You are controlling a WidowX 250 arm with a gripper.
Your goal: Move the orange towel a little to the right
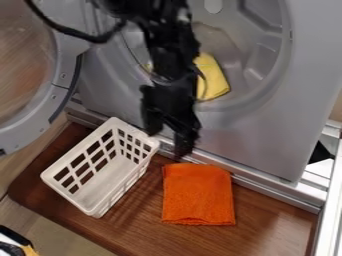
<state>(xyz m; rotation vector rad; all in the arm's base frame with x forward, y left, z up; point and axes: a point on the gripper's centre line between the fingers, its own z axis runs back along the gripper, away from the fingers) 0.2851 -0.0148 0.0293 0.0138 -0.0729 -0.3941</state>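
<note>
The orange towel (198, 195) lies flat on the brown wooden worktop (267, 229), in the lower middle of the frame, just right of the white basket (100, 206). Its upper edge is near the metal front edge of the machine (314, 55). The gripper (167, 137) hangs above, between the basket and the upper left corner of the towel; its two fingers stand apart, and I see nothing held between them. Inside the round opening, behind the arm, there is a yellow cloth (212, 77).

The towel looks folded in some layers, and I think it is light, soft and a little rough, so it should not slip easily from a grip. Because it is limp, a push from the side may wrinkle it. It seems better to pinch the layers together near the upper edge, lift only slightly, and bring it to the right, or else the fold can open.
</note>
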